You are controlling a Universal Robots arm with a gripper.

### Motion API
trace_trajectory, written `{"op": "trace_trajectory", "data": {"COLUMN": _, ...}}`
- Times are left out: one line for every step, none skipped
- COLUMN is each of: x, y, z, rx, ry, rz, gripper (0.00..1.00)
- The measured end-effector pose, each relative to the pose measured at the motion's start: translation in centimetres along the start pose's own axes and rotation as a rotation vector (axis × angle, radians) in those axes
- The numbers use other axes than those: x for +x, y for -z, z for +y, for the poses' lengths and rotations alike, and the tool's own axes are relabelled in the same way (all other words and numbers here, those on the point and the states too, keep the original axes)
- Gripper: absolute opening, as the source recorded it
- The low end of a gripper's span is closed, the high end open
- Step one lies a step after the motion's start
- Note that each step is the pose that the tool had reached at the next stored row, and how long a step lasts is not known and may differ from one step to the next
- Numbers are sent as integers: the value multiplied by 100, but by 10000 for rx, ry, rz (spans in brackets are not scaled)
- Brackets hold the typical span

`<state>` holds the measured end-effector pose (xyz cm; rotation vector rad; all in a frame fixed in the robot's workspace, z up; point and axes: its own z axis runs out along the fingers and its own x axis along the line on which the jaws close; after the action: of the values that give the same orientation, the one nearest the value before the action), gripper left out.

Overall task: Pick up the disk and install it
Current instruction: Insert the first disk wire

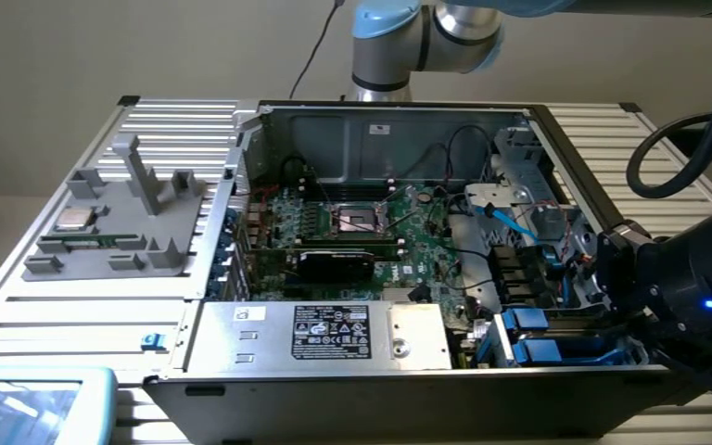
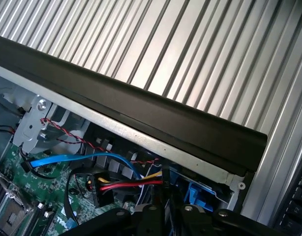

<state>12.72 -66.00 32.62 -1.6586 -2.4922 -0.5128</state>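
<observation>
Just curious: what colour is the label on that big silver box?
The label is black, clearest in the exterior view.

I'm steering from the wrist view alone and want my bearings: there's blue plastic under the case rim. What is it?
Observer: Two blue carriers, close together inside the open case at its corner on the exterior view's right.
Operator: Where is the gripper?
Observer: The gripper reaches into that corner from the exterior view's right, close beside the carriers.
Operator: Anything outside the case?
Observer: A grey fixture tray lies on the table at the exterior view's left.
</observation>
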Motion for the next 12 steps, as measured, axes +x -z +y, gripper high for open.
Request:
{"op": "trace_trajectory", "data": {"x": 0, "y": 0, "z": 0, "rx": -1, "ry": 0, "rz": 0, "gripper": 17}}
{"op": "trace_trajectory", "data": {"x": 0, "y": 0, "z": 0, "rx": -1, "ry": 0, "rz": 0, "gripper": 17}}
{"op": "trace_trajectory", "data": {"x": 0, "y": 0, "z": 0, "rx": 0, "ry": 0, "rz": 0, "gripper": 17}}
{"op": "trace_trajectory", "data": {"x": 0, "y": 0, "z": 0, "rx": -1, "ry": 0, "rz": 1, "gripper": 17}}
{"op": "trace_trajectory", "data": {"x": 0, "y": 0, "z": 0, "rx": 0, "ry": -1, "rz": 0, "gripper": 17}}
{"op": "trace_trajectory", "data": {"x": 0, "y": 0, "z": 0, "rx": 0, "ry": -1, "rz": 0, "gripper": 17}}
{"op": "trace_trajectory", "data": {"x": 0, "y": 0, "z": 0, "rx": 0, "ry": 0, "rz": 0, "gripper": 17}}
{"op": "trace_trajectory", "data": {"x": 0, "y": 0, "z": 0, "rx": 0, "ry": 0, "rz": 0, "gripper": 17}}
{"op": "trace_trajectory", "data": {"x": 0, "y": 0, "z": 0, "rx": 0, "ry": 0, "rz": 0, "gripper": 17}}
{"op": "trace_trajectory", "data": {"x": 0, "y": 0, "z": 0, "rx": 0, "ry": 0, "rz": 0, "gripper": 17}}
{"op": "trace_trajectory", "data": {"x": 3, "y": 0, "z": -7, "rx": -1, "ry": -2, "rz": 0, "gripper": 17}}
{"op": "trace_trajectory", "data": {"x": 8, "y": 1, "z": -15, "rx": 1, "ry": -2, "rz": 0, "gripper": 17}}
